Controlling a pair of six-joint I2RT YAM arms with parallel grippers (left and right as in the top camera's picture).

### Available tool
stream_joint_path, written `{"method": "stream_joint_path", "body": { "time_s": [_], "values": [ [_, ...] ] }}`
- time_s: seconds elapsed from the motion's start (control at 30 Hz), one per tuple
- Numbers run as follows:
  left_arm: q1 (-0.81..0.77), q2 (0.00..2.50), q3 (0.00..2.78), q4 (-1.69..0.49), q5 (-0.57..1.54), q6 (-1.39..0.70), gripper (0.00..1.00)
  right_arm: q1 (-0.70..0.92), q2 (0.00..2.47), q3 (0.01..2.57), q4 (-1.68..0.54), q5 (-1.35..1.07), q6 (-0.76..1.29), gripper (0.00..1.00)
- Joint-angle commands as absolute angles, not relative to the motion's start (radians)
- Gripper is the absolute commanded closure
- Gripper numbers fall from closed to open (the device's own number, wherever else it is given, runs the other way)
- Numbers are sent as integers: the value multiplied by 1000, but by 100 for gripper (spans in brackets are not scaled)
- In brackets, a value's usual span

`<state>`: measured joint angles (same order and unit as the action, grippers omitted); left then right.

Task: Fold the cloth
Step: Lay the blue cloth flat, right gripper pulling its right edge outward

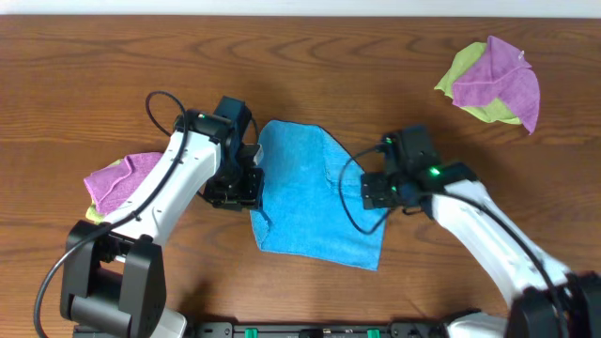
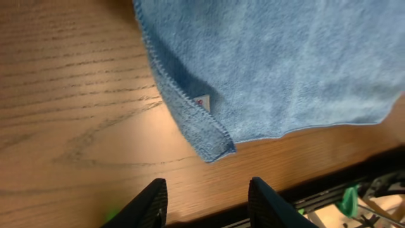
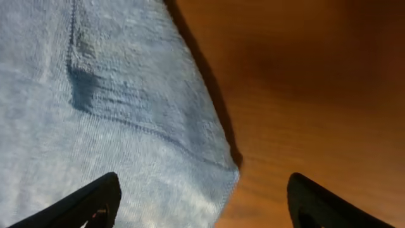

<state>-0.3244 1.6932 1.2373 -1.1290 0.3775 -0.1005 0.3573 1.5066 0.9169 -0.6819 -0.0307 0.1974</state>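
The blue cloth [image 1: 310, 192] lies on the wooden table in the middle, partly folded, with a layer doubled over on its right side. My left gripper [image 1: 244, 191] hangs at the cloth's left edge. In the left wrist view its fingers [image 2: 152, 204] are apart over bare wood with nothing between them. A cloth [image 2: 272, 63] corner with a small tag lies just ahead of them. My right gripper [image 1: 374, 191] is over the cloth's right edge. It stands wide open [image 3: 202, 209], the cloth [image 3: 114, 107] edge lying flat beneath, not held.
A purple cloth on a lime-green one [image 1: 493, 80] lies at the back right. A second purple and green pair [image 1: 117, 178] lies at the left beside my left arm. A black rail [image 1: 329, 329] runs along the table's front edge.
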Motion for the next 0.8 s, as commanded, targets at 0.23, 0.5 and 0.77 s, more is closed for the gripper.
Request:
{"method": "stream_joint_path", "body": {
  "time_s": [0.23, 0.5, 0.77],
  "values": [
    [-260, 1659, 1330, -1156, 419, -88, 56, 497, 1624, 1086, -677, 130, 48, 14],
    [-239, 1656, 1330, -1166, 443, -66, 56, 545, 1724, 1145, -670, 158, 9, 20],
    [-239, 1656, 1330, -1175, 443, -67, 56, 598, 1822, 1192, -668, 158, -2, 21]
  ]
}}
